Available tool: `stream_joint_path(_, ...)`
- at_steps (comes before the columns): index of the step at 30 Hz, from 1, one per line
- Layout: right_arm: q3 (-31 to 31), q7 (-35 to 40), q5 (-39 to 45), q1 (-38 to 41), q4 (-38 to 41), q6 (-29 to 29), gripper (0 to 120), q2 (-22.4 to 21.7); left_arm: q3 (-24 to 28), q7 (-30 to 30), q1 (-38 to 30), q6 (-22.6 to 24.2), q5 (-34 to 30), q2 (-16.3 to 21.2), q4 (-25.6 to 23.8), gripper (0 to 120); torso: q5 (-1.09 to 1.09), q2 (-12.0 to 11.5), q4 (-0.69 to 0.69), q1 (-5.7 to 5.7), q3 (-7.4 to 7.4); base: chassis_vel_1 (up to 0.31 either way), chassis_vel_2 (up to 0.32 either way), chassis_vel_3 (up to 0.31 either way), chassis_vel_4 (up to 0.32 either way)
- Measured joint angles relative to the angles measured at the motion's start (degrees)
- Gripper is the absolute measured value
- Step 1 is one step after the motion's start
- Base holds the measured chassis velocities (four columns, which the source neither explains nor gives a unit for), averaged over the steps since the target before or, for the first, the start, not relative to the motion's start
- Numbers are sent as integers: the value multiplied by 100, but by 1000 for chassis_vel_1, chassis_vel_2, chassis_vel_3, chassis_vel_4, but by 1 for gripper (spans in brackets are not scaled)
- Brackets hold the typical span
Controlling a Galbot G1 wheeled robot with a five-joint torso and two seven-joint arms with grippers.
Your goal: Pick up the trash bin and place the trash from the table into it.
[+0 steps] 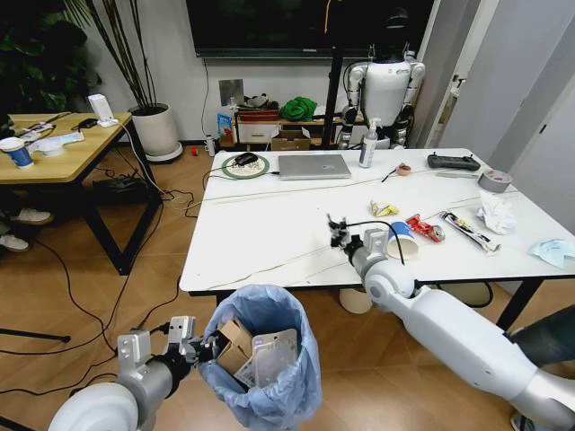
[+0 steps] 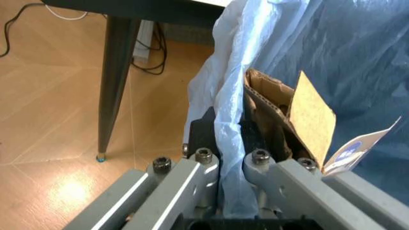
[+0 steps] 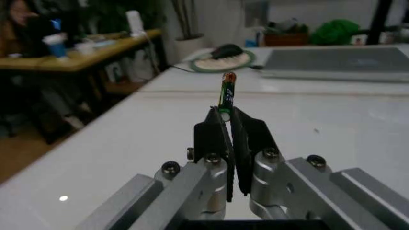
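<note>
Light-blue plastic, baggy and translucent, lines the trash bin (image 1: 262, 364), which sits below the table's near edge at the left of the scene. Left gripper (image 1: 205, 348): fingers pressed together on the liner's rim, pinching the film between the pads (image 2: 206, 132), as the left wrist view shows. Contents: a brown cardboard packet (image 1: 235, 344), torn open with its fluting visible, and a pale sheet (image 1: 273, 353) leaning beside it.

Table (image 1: 269, 242) — white top with thin dark veins, slim black legs. Right gripper (image 1: 338, 233): low over the middle of the tabletop, jaws closed on a small green-and-yellow cylinder with an orange tip (image 3: 227, 96), which looks like a battery, held upright between the fingertips.

Trash left on the table, further right: a blue-white paper cup (image 1: 401, 241) on its side just beside the right arm, a yellow wrapper (image 1: 384, 209), a crushed red can (image 1: 424, 227), a crumpled white tissue (image 1: 495, 214), a pale-blue tissue (image 1: 552, 250) near the far right edge.

Handling note — the held piece is small and gripped only at its lower end, so I would carry it level and unhurried to above the bin's mouth, and release it well inside the rim, clear of the cardboard. The bin hangs by thin film; the left arm should keep it steady.
</note>
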Motion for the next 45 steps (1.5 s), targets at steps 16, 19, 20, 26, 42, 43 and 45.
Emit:
stream_joint_path(16,-227,-3926,-291,-399,1296,820,0,-1366,-55,-2,-46,-4,-6,-54,-3,0,1,1,-2,-1,0,0,0,0,0)
stream_joint_path(19,-185,-4665,-544,-404,1124,892,0,-1375,-59,-5,-53,-4,-13,-60,-6,0,1,1,-1,0,0,0,0,0,0)
stream_joint_path(20,-157,-4873,-653,-409,1071,913,0,-1377,-61,-6,-55,-4,-15,-61,-7,0,1,1,-1,0,0,0,0,0,0)
stream_joint_path(26,-63,-5391,-1254,-428,854,1120,4,-1407,-62,-12,-76,-5,-20,-77,-10,0,1,1,-1,-1,0,0,0,0,0)
stream_joint_path(42,574,-4910,-1377,-663,650,1257,59,-1424,-45,-10,-45,-5,36,-146,-34,0,1,0,-1,0,0,0,0,0,0)
stream_joint_path(43,616,-4689,-1314,-643,630,1262,63,-1425,-47,-2,-5,-5,65,-173,-48,0,1,0,-2,0,1,0,0,0,0)
stream_joint_path(45,709,-4078,-1207,-643,596,1304,71,-1434,-55,13,35,-5,120,-209,-70,0,0,0,0,0,0,0,0,0,0)
